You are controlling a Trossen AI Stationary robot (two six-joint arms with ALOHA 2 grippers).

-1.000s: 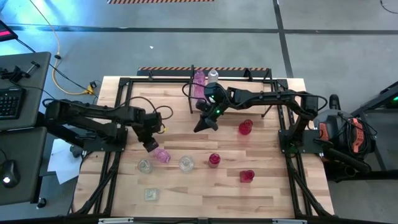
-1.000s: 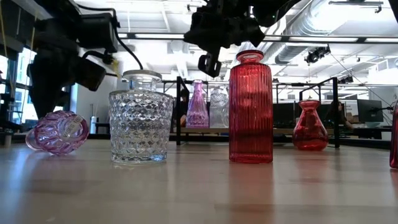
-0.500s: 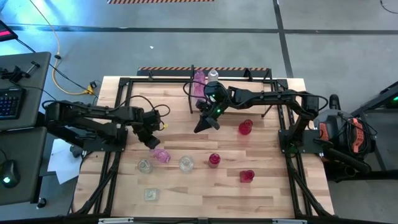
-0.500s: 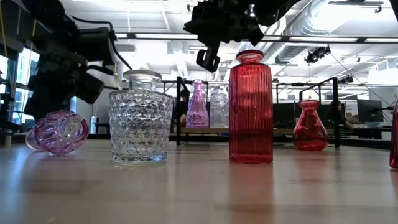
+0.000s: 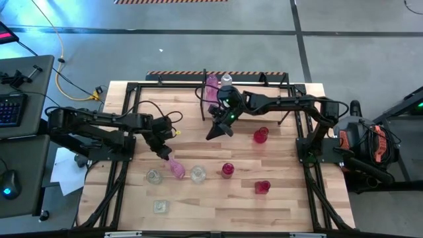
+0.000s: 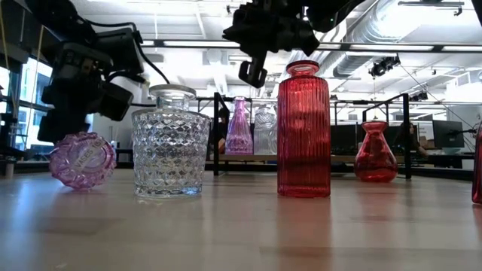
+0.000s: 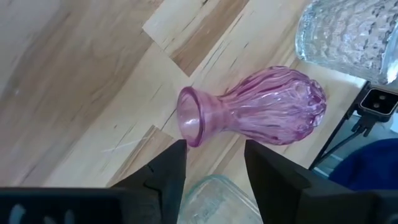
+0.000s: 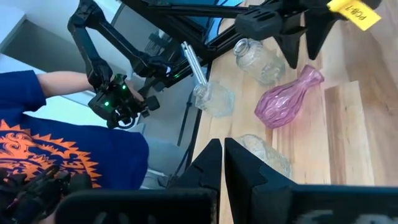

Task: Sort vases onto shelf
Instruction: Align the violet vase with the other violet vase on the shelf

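Rolled since a second ago: pink vase (image 5: pixel 176 169), lying on the desk (image 5: pixel 277 198), its mouth toward the left claw (image 5: pixel 164 155). Left claw: parted, just above, holding nothing. Right claw (image 5: pixel 213 134): pinched shut, empty, raised before the shelf (image 5: pixel 264 78).

Around your wooden table (image 5: pixel 198 205) you have a grey concrete floor (image 5: pixel 165 53) with dark seam lines. At 9 o'clock sits a dark desk (image 5: pixel 23 106) with a keyboard (image 5: pixel 10 109) and mouse (image 5: pixel 8 192); a yellow cable (image 5: pixel 63 66) trails at 10 o'clock. Across the room, you see white ceiling ducts (image 6: pixel 392 30), bright windows (image 6: pixel 30 90) and monitors (image 6: pixel 444 134).
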